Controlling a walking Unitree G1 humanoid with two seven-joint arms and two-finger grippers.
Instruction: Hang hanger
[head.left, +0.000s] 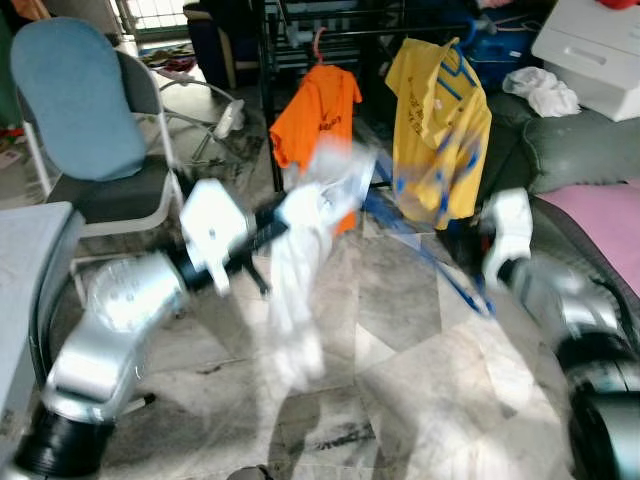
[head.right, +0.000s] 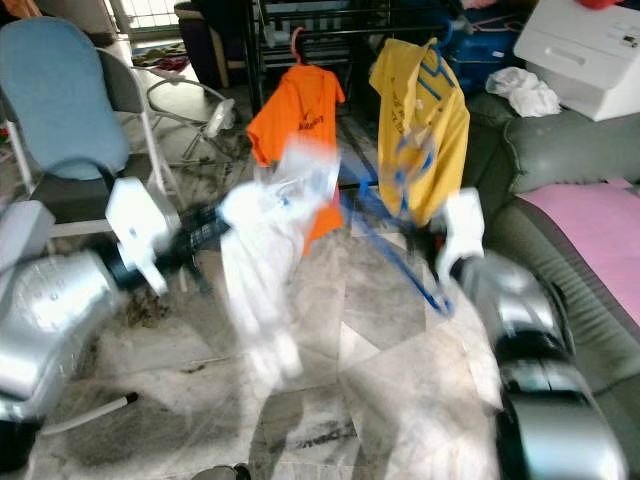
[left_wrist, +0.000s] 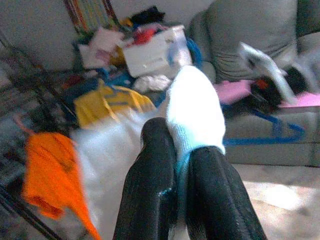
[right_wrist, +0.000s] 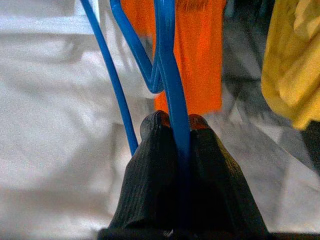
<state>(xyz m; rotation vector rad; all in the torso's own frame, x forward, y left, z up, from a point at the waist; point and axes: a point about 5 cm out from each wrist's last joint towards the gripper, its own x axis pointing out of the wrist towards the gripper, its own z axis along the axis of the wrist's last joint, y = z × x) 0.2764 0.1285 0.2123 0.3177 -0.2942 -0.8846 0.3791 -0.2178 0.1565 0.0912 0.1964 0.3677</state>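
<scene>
Grey marble floor (head.left: 400, 300) bears a blue-backed chair (head.left: 85, 110).

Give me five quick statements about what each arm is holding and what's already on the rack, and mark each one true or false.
1. The right end effector is closed on the blue hanger. True.
2. The left end effector grips a white garment. True.
3. The orange shirt lies on the floor. False: it hangs from the dark rack on a hanger.
4. The yellow shirt hangs on the robot's left of the orange shirt. False: it hangs on the robot's right of it.
5. The white garment is already hanging on the rack. False: it is held up in front of the rack, over the floor.
</scene>
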